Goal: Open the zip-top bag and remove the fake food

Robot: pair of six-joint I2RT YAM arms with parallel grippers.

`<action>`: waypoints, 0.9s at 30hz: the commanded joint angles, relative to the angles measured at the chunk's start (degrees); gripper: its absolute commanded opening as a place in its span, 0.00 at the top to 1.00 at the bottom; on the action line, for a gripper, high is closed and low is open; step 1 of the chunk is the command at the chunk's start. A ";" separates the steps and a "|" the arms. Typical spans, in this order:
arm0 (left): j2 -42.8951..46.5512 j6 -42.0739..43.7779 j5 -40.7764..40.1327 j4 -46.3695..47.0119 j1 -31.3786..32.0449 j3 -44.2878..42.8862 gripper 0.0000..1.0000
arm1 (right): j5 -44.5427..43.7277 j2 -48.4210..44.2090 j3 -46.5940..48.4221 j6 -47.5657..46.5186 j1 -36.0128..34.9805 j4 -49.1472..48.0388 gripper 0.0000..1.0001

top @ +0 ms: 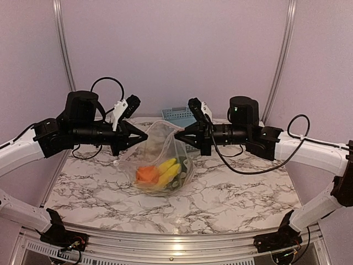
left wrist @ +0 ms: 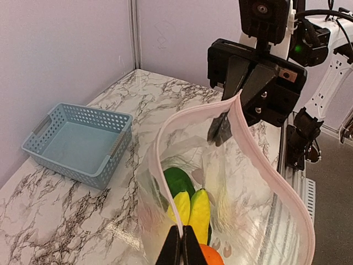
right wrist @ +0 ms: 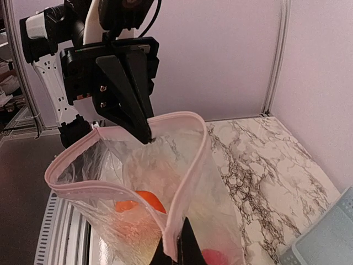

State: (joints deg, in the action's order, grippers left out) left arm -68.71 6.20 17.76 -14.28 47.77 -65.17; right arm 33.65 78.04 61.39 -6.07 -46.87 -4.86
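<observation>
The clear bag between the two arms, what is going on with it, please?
Two robot arms hold the zip-top bag up between them. The left arm's fingers pinch one side of its pinkish zip strip and the right arm's fingers pinch the opposite side, so the mouth stands open. The fake food lies in the bottom of the bag, not yet taken out. A blue basket sits on the marble table behind.

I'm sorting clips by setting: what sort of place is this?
Probably a robotics lab test cell: plain lilac wall panels between aluminium posts, a marble-patterned tabletop, and two white-and-black robot arms bolted at its near edge.
</observation>
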 commanded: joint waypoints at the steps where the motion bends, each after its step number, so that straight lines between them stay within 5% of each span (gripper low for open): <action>1: 6.12 -7.82 -6.93 -2.34 -0.07 0.79 1.00 | 3.38 7.47 9.28 -0.13 -4.04 -4.75 1.00; 9: 16.45 -13.84 -20.90 -8.33 -0.86 2.70 1.00 | 10.97 28.17 28.15 4.60 -6.81 -12.82 1.00; 17: 21.06 -14.94 -28.93 -13.93 -1.51 4.18 1.00 | 16.29 46.65 43.90 19.86 -7.69 -26.59 1.00; 22: 17.01 -15.74 -26.36 -9.65 -1.45 8.49 1.00 | 14.98 49.51 42.92 21.17 -7.42 -28.65 0.99; 27: 9.81 -18.29 -20.72 0.73 -1.45 13.62 1.00 | 13.14 45.58 30.37 22.93 -4.64 -34.17 0.94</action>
State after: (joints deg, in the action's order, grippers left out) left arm -54.00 -9.69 -7.46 -22.92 46.44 -55.16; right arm 47.33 127.42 99.31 13.76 -53.30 -32.05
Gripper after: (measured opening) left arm 0.007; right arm 0.041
